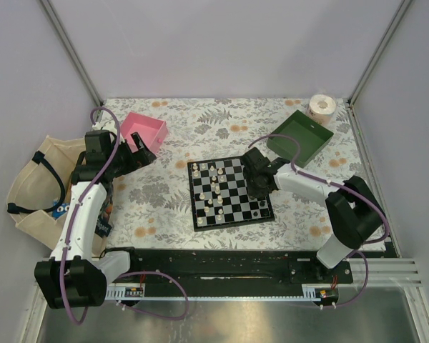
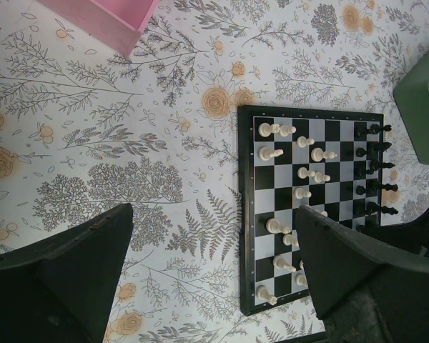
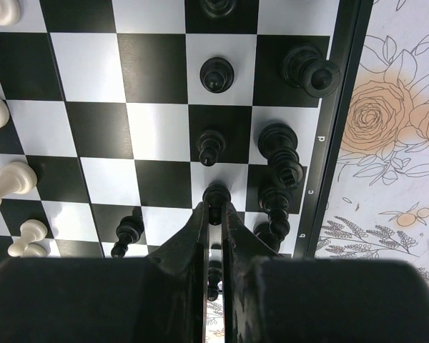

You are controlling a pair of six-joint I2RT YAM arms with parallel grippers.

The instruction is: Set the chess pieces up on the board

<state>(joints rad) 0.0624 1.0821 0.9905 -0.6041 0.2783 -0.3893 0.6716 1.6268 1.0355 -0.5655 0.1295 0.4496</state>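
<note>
On one board [image 3: 93, 71], right gripper [image 3: 215, 209] just above one black pawn [image 3: 216, 193], left gripper [image 2: 213, 213] spread.

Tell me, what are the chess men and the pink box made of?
The black chess men look like shiny moulded plastic: light glints on their rounded tops. The cream ones look the same, though wood cannot be ruled out. The pink box looks like smooth matt plastic, one even colour with thin straight walls.

Black-bordered board [image 1: 236, 194] lying flat, cream and black chess pieces [image 2: 274, 153] on it
</note>
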